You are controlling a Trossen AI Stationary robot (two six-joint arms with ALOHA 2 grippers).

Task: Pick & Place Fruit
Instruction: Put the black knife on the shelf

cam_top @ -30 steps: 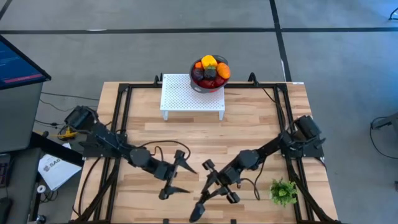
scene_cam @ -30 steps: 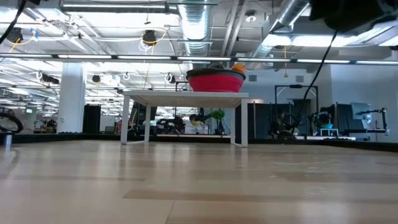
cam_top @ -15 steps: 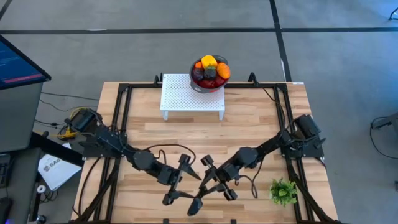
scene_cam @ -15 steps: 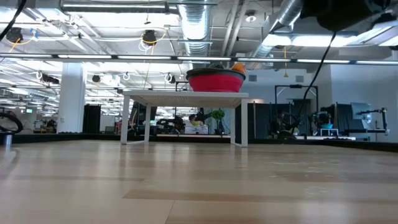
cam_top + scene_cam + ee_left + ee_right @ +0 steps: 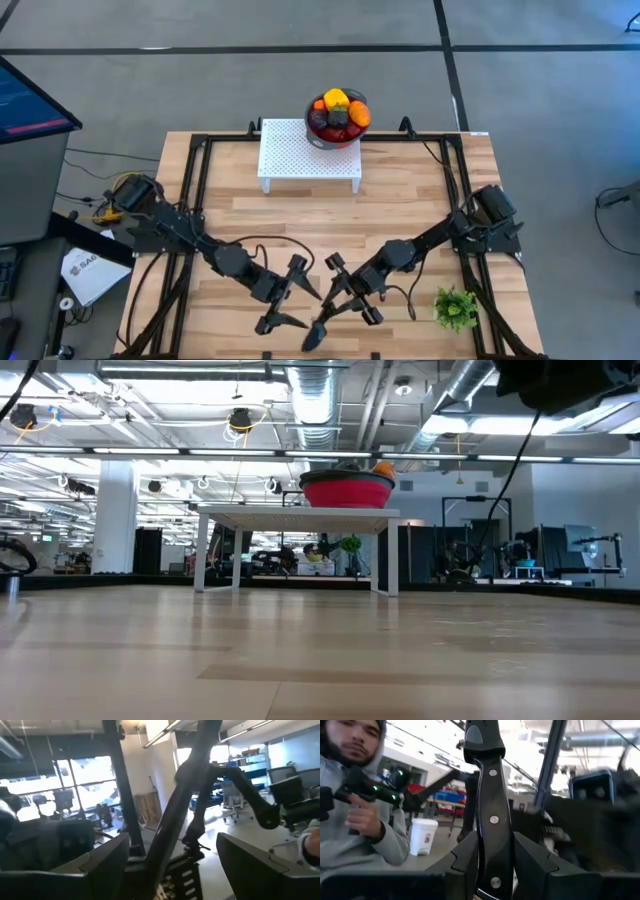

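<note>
The fruit (image 5: 339,113) sat heaped in a red bowl (image 5: 347,490) on the white stand (image 5: 309,155) at the tabletop's (image 5: 400,215) far edge; no long axis could be told. The right tool (image 5: 325,322) was clamped on a black-handled knife (image 5: 490,820), handle running along its fingers. The left tool (image 5: 284,296) stood open and empty beside it, near the front edge

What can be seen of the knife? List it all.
The knife shows mainly its handle: glossy black, with three round silver rivets along its middle and a flared butt end. It looks like hard plastic. The right hand is shut on it, one finger on each side of the handle, which runs straight out from the wrist camera. In the high view a dark length juts from that hand near the table's front edge. The blade cannot be made out.
</note>
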